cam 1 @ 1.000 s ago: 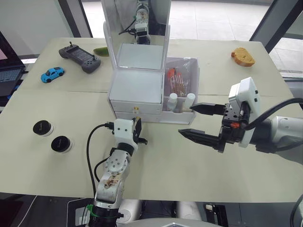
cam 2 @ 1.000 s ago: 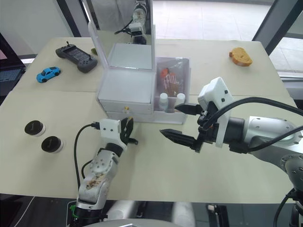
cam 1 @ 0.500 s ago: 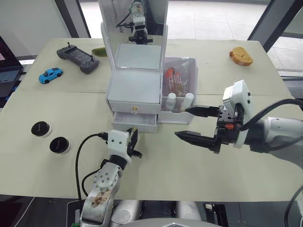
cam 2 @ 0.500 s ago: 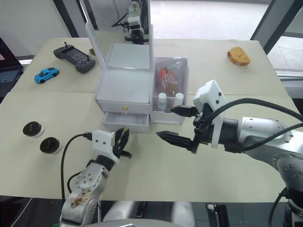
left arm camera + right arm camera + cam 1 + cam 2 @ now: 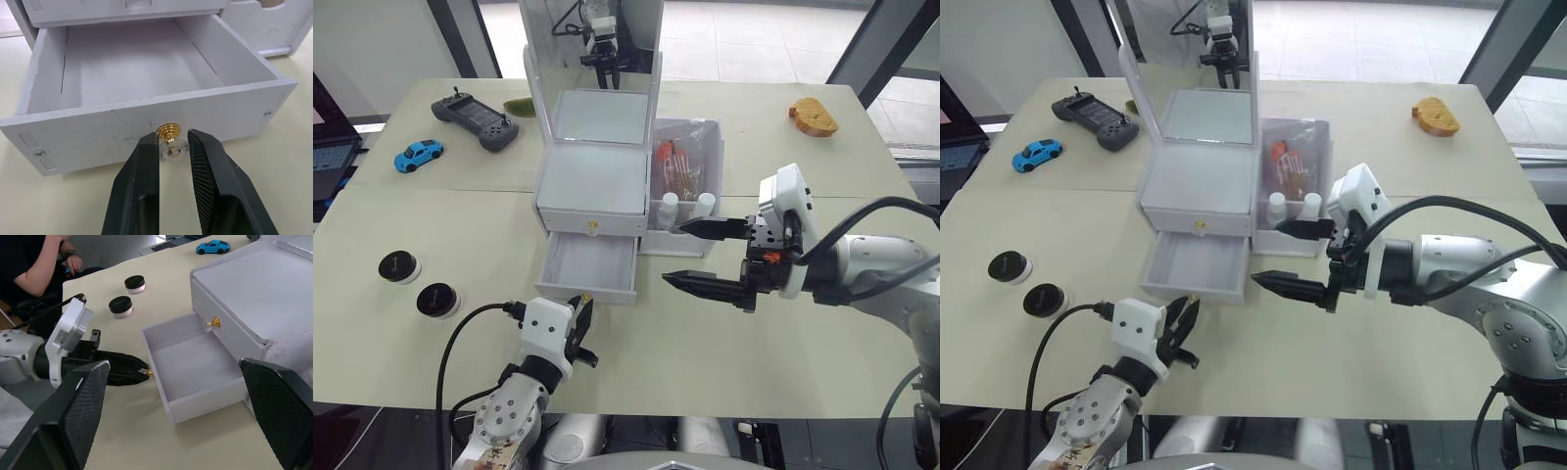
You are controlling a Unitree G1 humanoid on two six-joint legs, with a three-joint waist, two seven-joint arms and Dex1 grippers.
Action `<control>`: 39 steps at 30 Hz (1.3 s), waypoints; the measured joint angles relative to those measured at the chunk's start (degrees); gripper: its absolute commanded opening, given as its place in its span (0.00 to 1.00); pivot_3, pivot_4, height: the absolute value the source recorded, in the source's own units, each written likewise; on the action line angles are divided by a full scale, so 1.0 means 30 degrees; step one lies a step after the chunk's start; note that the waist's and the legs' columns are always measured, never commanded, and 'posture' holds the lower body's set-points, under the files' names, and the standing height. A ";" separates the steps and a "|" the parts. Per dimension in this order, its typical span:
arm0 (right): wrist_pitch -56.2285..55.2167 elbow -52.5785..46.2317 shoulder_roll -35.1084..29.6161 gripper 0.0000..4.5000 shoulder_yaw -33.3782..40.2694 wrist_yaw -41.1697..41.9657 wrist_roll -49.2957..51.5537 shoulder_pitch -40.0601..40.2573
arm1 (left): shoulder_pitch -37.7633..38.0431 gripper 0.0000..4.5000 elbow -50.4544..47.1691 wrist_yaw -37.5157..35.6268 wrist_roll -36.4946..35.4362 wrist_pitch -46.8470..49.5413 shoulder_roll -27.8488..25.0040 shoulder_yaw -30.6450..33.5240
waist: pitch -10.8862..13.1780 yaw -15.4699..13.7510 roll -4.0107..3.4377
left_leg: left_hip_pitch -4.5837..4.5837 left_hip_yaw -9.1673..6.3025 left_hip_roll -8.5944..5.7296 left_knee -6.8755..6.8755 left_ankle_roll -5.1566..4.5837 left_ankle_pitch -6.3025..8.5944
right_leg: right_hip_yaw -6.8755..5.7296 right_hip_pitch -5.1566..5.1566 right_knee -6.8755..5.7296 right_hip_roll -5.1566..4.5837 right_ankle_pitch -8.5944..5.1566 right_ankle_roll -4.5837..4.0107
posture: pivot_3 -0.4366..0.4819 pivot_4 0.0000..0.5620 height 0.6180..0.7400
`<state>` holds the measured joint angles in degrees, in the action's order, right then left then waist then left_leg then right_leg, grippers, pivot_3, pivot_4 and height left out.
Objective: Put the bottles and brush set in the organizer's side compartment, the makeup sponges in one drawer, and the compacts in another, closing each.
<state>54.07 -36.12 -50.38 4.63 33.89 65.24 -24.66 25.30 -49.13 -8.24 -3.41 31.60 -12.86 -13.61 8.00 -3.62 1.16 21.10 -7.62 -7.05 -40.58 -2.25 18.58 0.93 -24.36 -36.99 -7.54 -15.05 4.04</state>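
Note:
The white organizer (image 5: 592, 181) stands mid-table with its mirror lid up. Its lower drawer (image 5: 587, 266) is pulled out and empty. My left gripper (image 5: 172, 140) is shut on that drawer's gold knob (image 5: 168, 131), near the table's front edge. In the side compartment (image 5: 719, 162) stand the two bottles (image 5: 671, 208) with the brush set (image 5: 681, 172) behind them. My right gripper (image 5: 674, 253) hovers open just in front of that compartment, holding nothing. Two compacts (image 5: 399, 266) (image 5: 436, 300) lie on the table at the left. The makeup sponges are out of view.
A black game controller (image 5: 475, 117), a blue toy car (image 5: 421, 154) and a green item (image 5: 521, 105) lie at the back left. A bread-like piece (image 5: 816, 116) sits at the back right. A person's arm (image 5: 44, 264) shows beyond the table.
My left gripper has drawn back toward the table's front edge with the knob, sliding the lower drawer out. My right gripper has drifted a little to the left.

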 measured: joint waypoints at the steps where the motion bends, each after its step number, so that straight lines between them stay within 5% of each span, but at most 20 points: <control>1: -0.0017 0.0072 0.0143 1.00 -0.0072 0.0105 -0.0192 -0.0013 | 0.0088 0.13 -0.0048 -0.0013 0.0006 0.0018 -0.0132 -0.0006 | 0.0000 0.0006 -0.0001 | 0.0000 0.0000 0.0000 0.0001 0.0000 0.0000 | 0.0002 -0.0002 -0.0001 0.0000 0.0000 0.0000 | 0.48 0.27 1.00; 11: -0.0361 0.0241 0.0954 1.00 -0.0312 0.0484 -0.1468 0.0067 | 0.0547 0.13 -0.0871 -0.0368 -0.0368 0.0921 -0.1168 0.0467 | 0.0005 0.0032 -0.0009 | -0.0003 0.0001 -0.0001 0.0021 0.0000 0.0001 | 0.0006 -0.0007 0.0004 -0.0001 0.0000 0.0000 | 0.48 0.27 1.00; 17: -0.0504 0.0453 0.0982 1.00 -0.0306 0.1019 -0.2176 0.0116 | 0.0830 0.54 -0.0907 -0.1756 -0.1925 0.0840 -0.1539 0.1646 | 0.0007 0.0060 -0.0013 | -0.0006 0.0002 0.0000 0.0029 0.0001 0.0000 | 0.0005 -0.0008 0.0007 -0.0001 0.0000 0.0000 | 0.48 0.27 1.00; 23: -0.0990 0.0932 0.0248 1.00 0.0372 0.2387 -0.2895 0.1191 | 0.0951 0.97 -0.1741 -0.4425 -0.7871 0.0014 -0.1649 0.6289 | 0.0014 0.0013 -0.0026 | -0.0009 0.0000 0.0003 0.0031 0.0001 0.0000 | -0.0005 -0.0005 0.0019 -0.0002 -0.0001 -0.0001 | 0.48 0.27 1.00; 26: -0.1580 0.1032 -0.0710 1.00 0.1679 0.3448 -0.3429 0.2575 | -0.1855 0.99 -0.0479 -0.4587 -1.1568 -0.0023 -0.2811 1.0354 | 0.0010 -0.0136 -0.0041 | -0.0024 -0.0013 0.0002 0.0031 0.0020 -0.0011 | -0.0037 0.0003 -0.0011 -0.0002 0.0000 -0.0003 | 0.48 0.27 1.00; 30: -0.2966 0.1419 -0.1302 1.00 0.3328 0.4656 -0.4728 0.4545 | -0.6960 0.99 0.4827 -0.3541 -1.2903 0.0013 -0.4654 1.4298 | 0.0003 0.0083 -0.0038 | -0.0052 -0.0002 0.0001 0.0030 0.0035 -0.0020 | -0.0027 0.0015 -0.0008 0.0019 0.0021 -0.0034 | 0.48 0.27 1.00; 39: -0.5402 0.1923 -0.1324 1.00 0.7742 0.6181 -0.7128 0.9530 | -1.5180 0.99 1.7317 -0.9537 -0.8588 -0.3788 -1.1188 1.1507 | 0.0006 0.0494 -0.0032 | -0.0060 -0.0006 -0.0009 0.0072 0.0030 -0.0018 | -0.0049 -0.0003 -0.0003 0.0020 0.0021 -0.0035 | 0.48 0.27 1.00</control>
<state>37.86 -30.35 -54.35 27.86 52.43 43.86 3.94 -20.23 2.82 -36.85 -29.18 20.23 -46.43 20.92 8.01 -2.14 1.07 20.92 -7.64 -7.07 -40.37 -2.16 18.53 0.78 -24.36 -37.00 -7.48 -14.99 3.94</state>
